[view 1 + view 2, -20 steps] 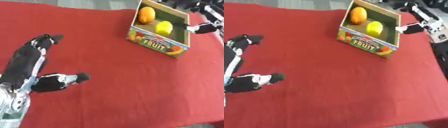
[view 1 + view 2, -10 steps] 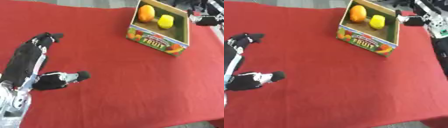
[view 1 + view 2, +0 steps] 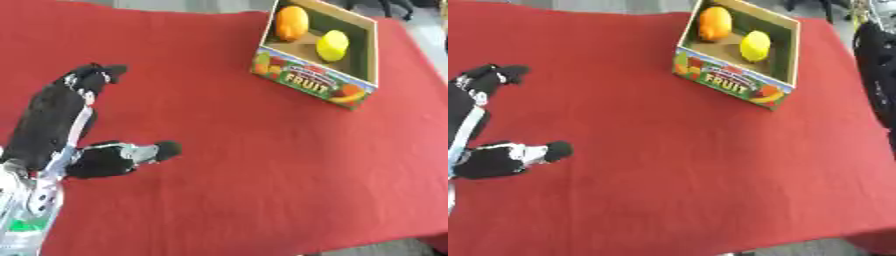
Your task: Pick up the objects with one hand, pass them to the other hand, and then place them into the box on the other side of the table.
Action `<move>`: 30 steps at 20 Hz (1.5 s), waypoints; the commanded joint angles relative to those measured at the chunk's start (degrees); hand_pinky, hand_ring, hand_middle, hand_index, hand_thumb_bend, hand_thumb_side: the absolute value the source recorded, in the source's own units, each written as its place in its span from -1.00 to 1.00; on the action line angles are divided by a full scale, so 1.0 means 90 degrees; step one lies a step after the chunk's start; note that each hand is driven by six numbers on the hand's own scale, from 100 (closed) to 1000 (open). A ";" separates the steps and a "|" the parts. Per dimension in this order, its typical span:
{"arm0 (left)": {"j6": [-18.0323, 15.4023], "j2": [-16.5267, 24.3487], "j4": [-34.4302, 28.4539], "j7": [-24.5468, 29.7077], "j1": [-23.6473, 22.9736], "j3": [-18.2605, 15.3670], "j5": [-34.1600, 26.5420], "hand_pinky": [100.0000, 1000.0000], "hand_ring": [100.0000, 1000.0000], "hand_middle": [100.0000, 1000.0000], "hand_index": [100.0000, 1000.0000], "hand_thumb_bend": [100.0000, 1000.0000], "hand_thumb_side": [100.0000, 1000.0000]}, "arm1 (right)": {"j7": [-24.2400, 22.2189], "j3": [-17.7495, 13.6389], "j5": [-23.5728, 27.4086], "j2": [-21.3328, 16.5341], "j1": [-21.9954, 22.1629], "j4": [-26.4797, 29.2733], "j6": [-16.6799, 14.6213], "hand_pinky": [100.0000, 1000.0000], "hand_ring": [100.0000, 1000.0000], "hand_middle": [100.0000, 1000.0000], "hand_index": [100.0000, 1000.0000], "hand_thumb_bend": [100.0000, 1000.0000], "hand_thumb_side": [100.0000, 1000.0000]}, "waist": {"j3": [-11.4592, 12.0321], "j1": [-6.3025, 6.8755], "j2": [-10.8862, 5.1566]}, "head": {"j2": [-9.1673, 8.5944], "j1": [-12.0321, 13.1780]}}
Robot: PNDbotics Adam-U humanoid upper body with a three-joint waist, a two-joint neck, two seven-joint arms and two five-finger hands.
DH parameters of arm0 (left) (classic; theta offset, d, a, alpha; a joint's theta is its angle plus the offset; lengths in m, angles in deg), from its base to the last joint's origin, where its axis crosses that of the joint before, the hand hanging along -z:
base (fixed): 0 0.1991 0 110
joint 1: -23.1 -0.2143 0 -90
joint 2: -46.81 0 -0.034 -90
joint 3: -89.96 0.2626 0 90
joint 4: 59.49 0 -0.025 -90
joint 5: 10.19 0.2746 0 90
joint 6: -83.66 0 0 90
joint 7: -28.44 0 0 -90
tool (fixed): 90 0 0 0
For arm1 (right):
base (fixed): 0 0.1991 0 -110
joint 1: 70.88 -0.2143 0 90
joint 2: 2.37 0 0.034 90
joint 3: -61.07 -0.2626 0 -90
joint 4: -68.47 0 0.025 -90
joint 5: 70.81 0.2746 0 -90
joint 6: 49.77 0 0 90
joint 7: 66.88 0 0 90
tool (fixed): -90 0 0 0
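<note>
Two fruits sit inside the cardboard fruit box (image 3: 317, 86) at the far right of the red tablecloth (image 3: 236, 150): an orange one (image 3: 291, 22) at the back and a yellow lemon-looking one (image 3: 332, 45) just beside it. The left hand (image 3: 61, 120) hovers above the cloth at the near left, fingers straight, thumb out, holding nothing. Right arm (image 3: 878, 75) shows only as a dark shape at the right edge, hand not visible.

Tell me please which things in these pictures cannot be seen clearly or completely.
- Right hand: in neither view; only a dark arm part at the right eye view's right edge.
- Left hand: palm and forearm cut by the left edge in the right eye view.
- Box floor: partly hidden by its near wall.
- Orange fruit and yellow fruit: blurred, kind unclear.
</note>
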 commanded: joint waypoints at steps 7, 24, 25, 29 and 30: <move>0.0020 -0.0023 -0.0136 0.0035 0.0091 -0.0117 0.0028 0.39 0.44 0.29 0.73 1.00 0.80 | -0.0373 0.0479 0.0524 0.0167 -0.0083 0.1565 0.0029 0.72 1.00 0.40 0.68 -1.00 -1.00 | 0.0011 -0.0004 -0.0247 | 0.0078 0.0022; 0.1370 0.1996 -0.1367 0.0776 0.0492 -0.0931 -0.1306 0.38 0.46 0.30 0.68 0.01 0.28 | -0.0664 0.0875 0.0678 0.0224 0.0120 0.1941 0.0149 0.70 1.00 0.36 0.66 -1.00 -1.00 | 0.0113 0.0293 -0.0489 | 0.0379 -0.0089; 0.1442 0.2176 -0.1443 0.0899 0.0509 -0.0936 -0.1431 0.38 0.46 0.32 0.68 0.01 0.29 | -0.0692 0.0882 0.0678 0.0247 0.0129 0.1942 0.0178 0.70 1.00 0.36 0.66 -1.00 -1.00 | 0.0110 0.0296 -0.0493 | 0.0382 -0.0062; 0.1569 0.2716 -0.1513 0.1259 0.0585 -0.0956 -0.1739 0.40 0.47 0.34 0.70 0.05 0.31 | -0.0788 0.0939 0.0663 0.0343 0.0135 0.1971 0.0245 0.70 1.00 0.36 0.65 -1.00 -1.00 | 0.0079 0.0304 -0.0513 | 0.0390 0.0091; 0.1601 0.2825 -0.1515 0.1367 0.0588 -0.0951 -0.1786 0.41 0.47 0.35 0.70 0.05 0.34 | -0.0808 0.0954 0.0651 0.0355 0.0147 0.1982 0.0237 0.70 1.00 0.36 0.65 -1.00 -1.00 | 0.0068 0.0307 -0.0520 | 0.0383 0.0131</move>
